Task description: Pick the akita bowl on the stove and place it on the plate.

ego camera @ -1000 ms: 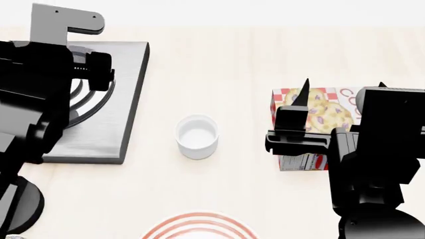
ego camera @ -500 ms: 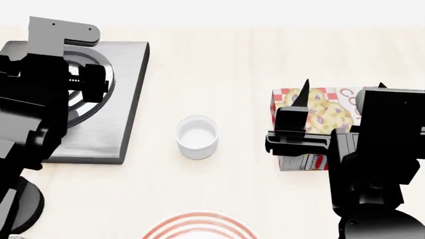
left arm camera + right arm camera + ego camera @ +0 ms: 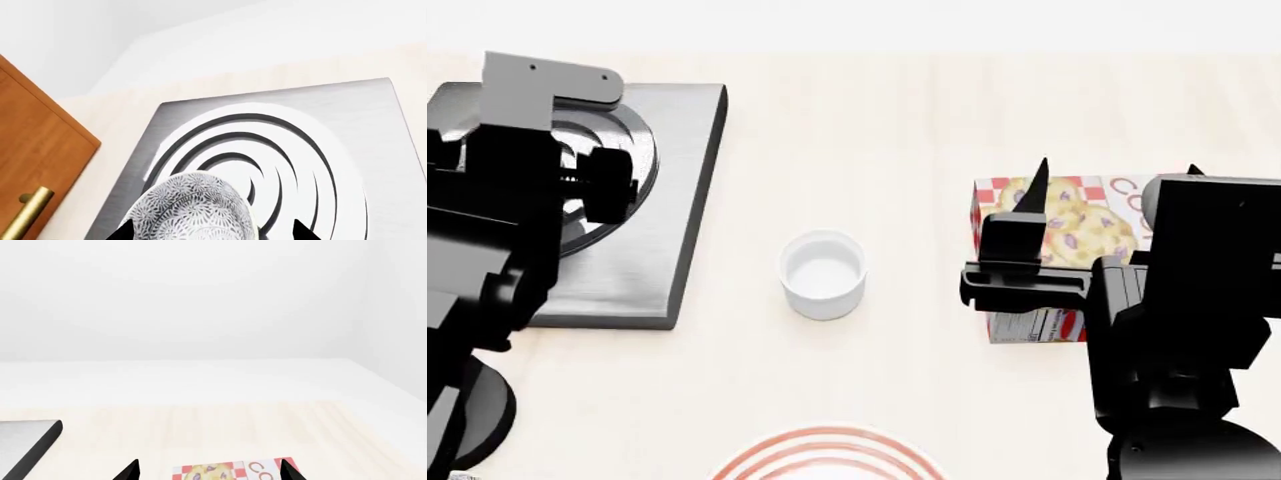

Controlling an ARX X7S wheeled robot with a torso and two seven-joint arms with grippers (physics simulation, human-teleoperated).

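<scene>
The akita bowl [image 3: 190, 207], white with a dark speckled pattern, sits on the ring burner of the dark grey stove [image 3: 373, 130], seen in the left wrist view. My left gripper [image 3: 211, 232] is open around it: one fingertip [image 3: 123, 233] lies at the bowl's edge, the other [image 3: 300, 233] stands apart from it. In the head view my left arm [image 3: 507, 200] hides the bowl over the stove [image 3: 654, 250]. The red-ringed plate [image 3: 827, 455] shows at the near edge. My right gripper [image 3: 1117, 170] is open over the cookie box [image 3: 1074, 215], holding nothing.
A plain white cup [image 3: 823, 273] stands between the stove and the cookie box [image 3: 227, 472]. A wooden cabinet door with a brass handle [image 3: 30, 210] is beside the stove. The stove's corner [image 3: 20, 445] shows in the right wrist view.
My left arm has shifted a little toward the stove's near side, uncovering more of the burner rings. The right arm, cup and box have not moved.
</scene>
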